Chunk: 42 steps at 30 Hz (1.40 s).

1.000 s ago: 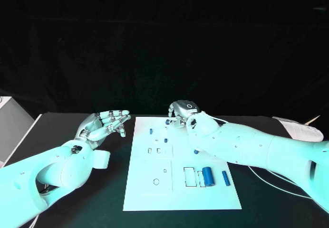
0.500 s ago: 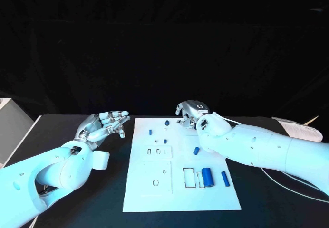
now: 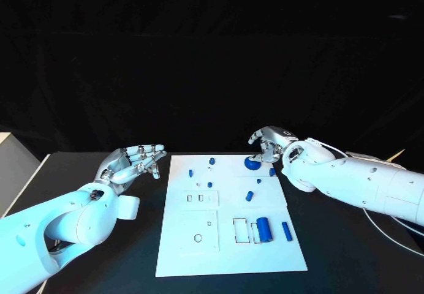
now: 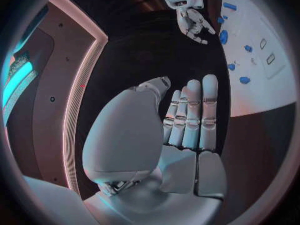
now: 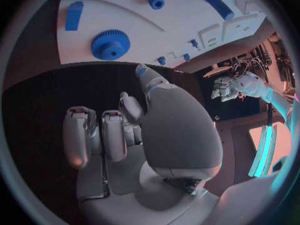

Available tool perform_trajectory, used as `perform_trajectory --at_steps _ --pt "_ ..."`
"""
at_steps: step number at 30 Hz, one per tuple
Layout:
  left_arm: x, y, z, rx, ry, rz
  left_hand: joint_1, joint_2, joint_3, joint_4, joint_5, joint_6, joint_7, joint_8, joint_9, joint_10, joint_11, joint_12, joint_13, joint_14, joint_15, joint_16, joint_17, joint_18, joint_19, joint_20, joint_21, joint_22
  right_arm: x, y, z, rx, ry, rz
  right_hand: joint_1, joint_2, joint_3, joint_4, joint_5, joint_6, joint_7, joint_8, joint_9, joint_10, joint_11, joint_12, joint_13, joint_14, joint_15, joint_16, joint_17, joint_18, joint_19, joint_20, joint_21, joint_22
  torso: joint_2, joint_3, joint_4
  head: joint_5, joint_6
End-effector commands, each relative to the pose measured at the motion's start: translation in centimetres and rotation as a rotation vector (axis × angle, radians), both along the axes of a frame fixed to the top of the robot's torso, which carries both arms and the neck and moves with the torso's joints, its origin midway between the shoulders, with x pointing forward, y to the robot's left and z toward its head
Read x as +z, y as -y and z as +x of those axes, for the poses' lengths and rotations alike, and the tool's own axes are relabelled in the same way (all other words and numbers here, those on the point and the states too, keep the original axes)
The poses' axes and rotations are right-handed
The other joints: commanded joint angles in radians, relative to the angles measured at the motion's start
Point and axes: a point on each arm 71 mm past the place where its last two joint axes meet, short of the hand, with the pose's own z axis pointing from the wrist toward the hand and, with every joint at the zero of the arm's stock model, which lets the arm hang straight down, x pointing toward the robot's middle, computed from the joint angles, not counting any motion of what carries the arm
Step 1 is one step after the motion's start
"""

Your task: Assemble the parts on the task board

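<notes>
The right hand [image 3: 272, 142] has swung off the far middle of the task board [image 3: 225, 245] to its far right corner, fingers curled in and holding nothing. Just beside those fingers a blue gear [image 3: 253, 163] now lies uncovered on the board, where the right arm hid it before. The left hand [image 3: 140, 158] stays spread and empty over the desk [image 3: 106, 269].

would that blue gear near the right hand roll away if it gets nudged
Probably not: the blue gear lies flat on the task board, hub up, so it should slide. It looks rigid. Its toothed rim should give the fingers grip; on edge, it could roll.
</notes>
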Motion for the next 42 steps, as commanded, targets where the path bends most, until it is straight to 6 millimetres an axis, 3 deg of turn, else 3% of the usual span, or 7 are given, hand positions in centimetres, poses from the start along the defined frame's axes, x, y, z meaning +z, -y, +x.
perform_trajectory --at_steps 1,3,6,13,18,35,42 --pt "0.1 0.3 -0.1 -0.023 0.006 -0.007 -0.006 0.005 0.002 -0.002 -0.003 -0.002 0.001 -0.001 0.001 -0.003 0.000 0.000 0.001 -0.009 0.000 0.007 -0.001 0.016 -0.005 -0.001 0.004 0.001 -0.6 0.6 0.2 0.000 -0.119 0.024 0.013 0.010 -0.026 0.022 0.018 0.018 0.010 -0.009 -0.005 0.121 0.013 0.282 0.299 0.099 0.012 0.041 0.248 -0.026 0.054 0.012 0.037 0.168 -0.003 0.0028 -0.0044 0.000 -0.002" --pt "0.0 0.3 0.0 -0.025 0.006 -0.007 -0.006 0.005 0.002 -0.002 -0.003 -0.002 0.001 -0.001 0.001 -0.003 0.000 0.000 0.001 -0.009 0.000 0.007 -0.001 0.016 -0.005 -0.001 0.004 0.001 -0.8 1.0 0.4 -0.020 -0.142 0.026 0.015 0.011 -0.030 0.028 0.027 0.018 0.013 -0.012 -0.007 0.121 0.016 0.282 0.299 0.101 0.015 0.047 0.263 -0.032 0.065 0.014 0.055 0.189 -0.001 0.0008 -0.0015 -0.002 -0.002" --pt "0.0 0.4 0.0 -0.027 0.005 -0.008 -0.006 0.005 0.002 -0.002 -0.003 -0.002 0.001 -0.001 0.001 -0.003 0.000 0.000 0.001 -0.009 0.000 0.007 -0.001 0.016 -0.005 -0.001 0.004 0.001 -1.0 1.3 0.6 -0.043 -0.176 0.027 0.016 0.013 -0.035 0.038 0.038 0.027 0.014 -0.012 -0.008 0.121 0.018 0.282 0.299 0.103 0.018 0.050 0.272 -0.043 0.085 0.017 0.088 0.226 0.000 0.0019 0.0006 -0.004 -0.004" --pt "-0.1 0.4 0.0 -0.028 0.003 -0.009 -0.006 0.006 0.003 -0.003 -0.003 -0.002 -0.001 -0.001 0.002 -0.003 -0.001 0.000 0.001 -0.010 -0.001 0.008 -0.002 0.016 -0.006 -0.001 0.005 0.001 -1.4 1.2 0.9 -0.089 -0.199 0.016 0.022 0.020 -0.034 0.049 0.041 0.047 0.014 -0.007 -0.007 0.121 0.018 0.282 0.299 0.103 0.019 0.050 0.272 -0.053 0.104 0.019 0.120 0.263 0.001 -0.0002 0.0012 -0.004 -0.007" --pt "-0.1 0.5 0.0 -0.029 0.002 -0.009 -0.006 0.006 0.003 -0.003 -0.003 -0.002 -0.001 -0.001 0.002 -0.003 -0.001 0.000 0.001 -0.010 -0.001 0.008 -0.002 0.016 -0.006 -0.001 0.005 0.001 -1.5 1.1 1.2 -0.109 -0.197 0.013 0.024 0.022 -0.031 0.052 0.045 0.053 0.013 -0.005 -0.007 0.121 0.017 0.282 0.299 0.103 0.018 0.050 0.272 -0.053 0.104 0.019 0.120 0.263 -0.001 -0.0023 0.0000 -0.005 -0.010" --pt "-0.1 0.5 0.0 -0.029 0.001 -0.009 -0.005 0.006 0.004 -0.004 -0.003 -0.003 -0.001 -0.001 0.002 -0.003 -0.001 0.000 0.001 -0.010 -0.001 0.008 -0.002 0.016 -0.007 -0.001 0.007 0.002 -3.1 0.5 1.5 -0.122 -0.227 0.005 0.023 0.023 -0.030 0.056 0.047 0.060 0.011 -0.003 -0.007 0.121 0.016 0.282 0.299 0.103 0.018 0.050 0.272 -0.053 0.104 0.019 0.120 0.263 0.001 -0.0021 0.0065 -0.005 -0.021" --pt "-0.1 0.5 0.0 -0.029 0.001 -0.008 -0.005 0.006 0.004 -0.004 -0.003 -0.003 -0.001 -0.001 0.002 -0.003 -0.001 0.000 0.001 -0.010 -0.001 0.008 -0.002 0.016 -0.007 -0.001 0.007 0.002 -3.3 0.3 1.5 -0.120 -0.236 0.004 0.024 0.026 -0.026 0.061 0.049 0.069 0.009 0.000 -0.007 0.121 0.015 0.282 0.299 0.103 0.017 0.050 0.272 -0.053 0.104 0.018 0.120 0.263 0.001 -0.0011 0.0044 -0.003 -0.024"
